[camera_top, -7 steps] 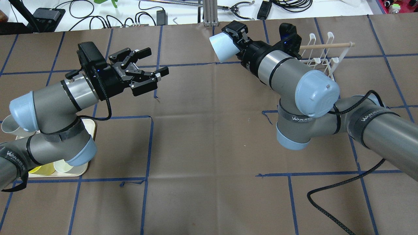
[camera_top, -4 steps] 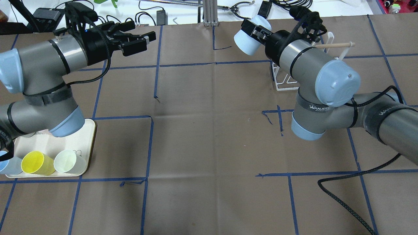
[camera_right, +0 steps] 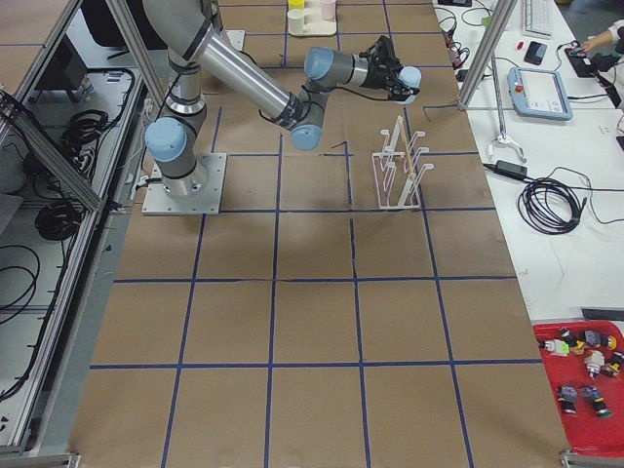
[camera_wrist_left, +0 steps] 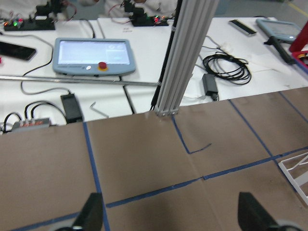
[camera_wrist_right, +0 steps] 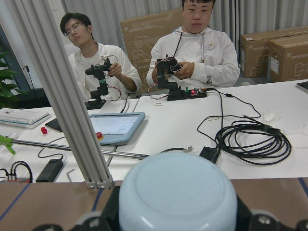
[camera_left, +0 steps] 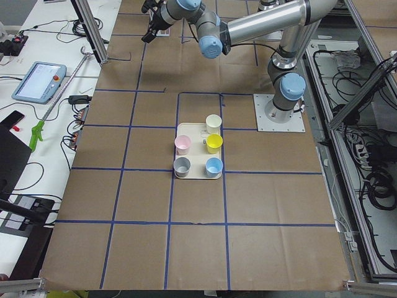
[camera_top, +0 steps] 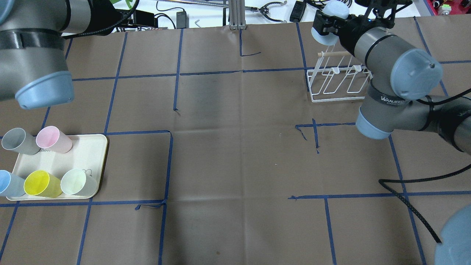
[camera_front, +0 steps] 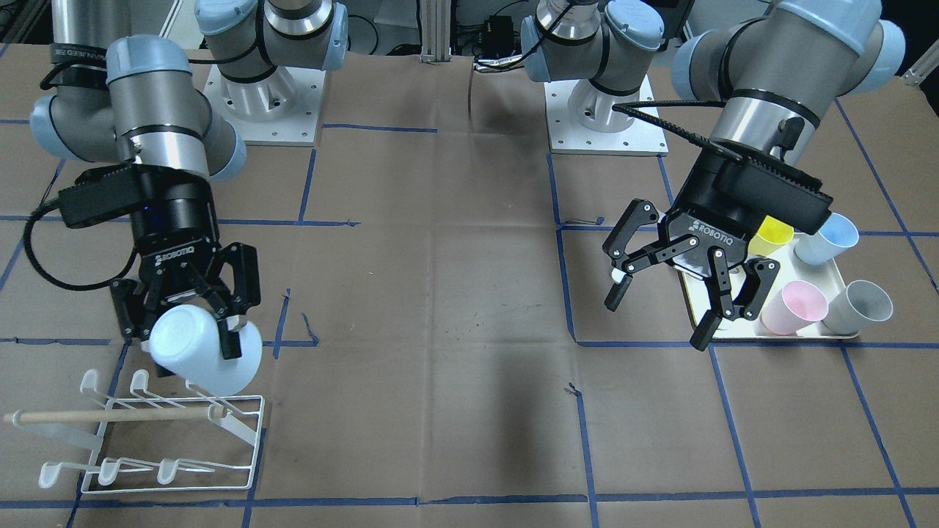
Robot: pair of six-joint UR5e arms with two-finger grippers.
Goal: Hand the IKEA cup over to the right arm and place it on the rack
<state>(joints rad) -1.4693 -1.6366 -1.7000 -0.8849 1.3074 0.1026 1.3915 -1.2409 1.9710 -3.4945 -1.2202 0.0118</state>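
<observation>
My right gripper is shut on a pale blue cup and holds it tilted just above the robot-side prongs of the white wire rack. In the overhead view the cup sits over the far end of the rack, by its wooden dowel. The right wrist view shows the cup's base between the fingers. My left gripper is open and empty, above the table beside the tray. Its fingertips are wide apart in the left wrist view.
A cream tray at the table's left holds grey, pink, blue, yellow and pale green cups. An aluminium post stands at the far edge. A black cable trails by the right arm.
My right arm has carried the cup further right and back, over the rack. My left arm has pulled back to the left, its gripper near the top edge of the overhead view, uncovering the tray's cups.
</observation>
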